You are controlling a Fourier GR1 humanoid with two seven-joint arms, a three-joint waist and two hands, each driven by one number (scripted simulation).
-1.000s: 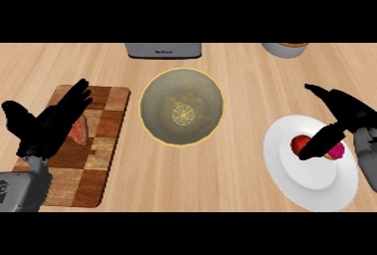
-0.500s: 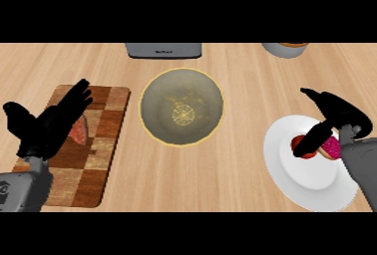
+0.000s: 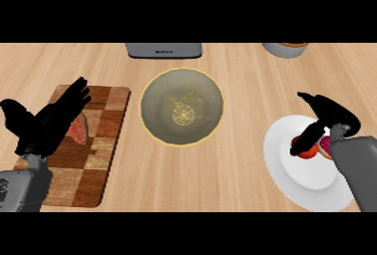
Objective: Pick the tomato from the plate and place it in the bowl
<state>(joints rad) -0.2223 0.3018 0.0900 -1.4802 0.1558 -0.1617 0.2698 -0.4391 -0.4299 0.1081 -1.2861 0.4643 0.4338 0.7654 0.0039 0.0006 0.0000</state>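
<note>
Tomato [image 3: 305, 151] sits on the plate [image 3: 305, 184], right of the bowl [image 3: 182, 107], w/ a pink bit just beside it that I can't identify. Right hand [image 3: 324, 119] is over the plate's upper half, fingers and thumb still open by the tomato – looks like it's moving into place; contact isn't clear since the hand hides most of it.

Step in hand, I'd say: reach for the tomato with the open hand. To do it well: get fingers on opposite sides of the tomato, low enough that the round skin can't squirt out, and leave the pink bit alone. Lift straight up off the plate before swinging left to the bowl, then lower inside its rim before letting go.

Left hand [image 3: 46, 127] rests spread open, fingers up, left of the bowl over a chequered board [image 3: 103, 149] – not involved
</note>
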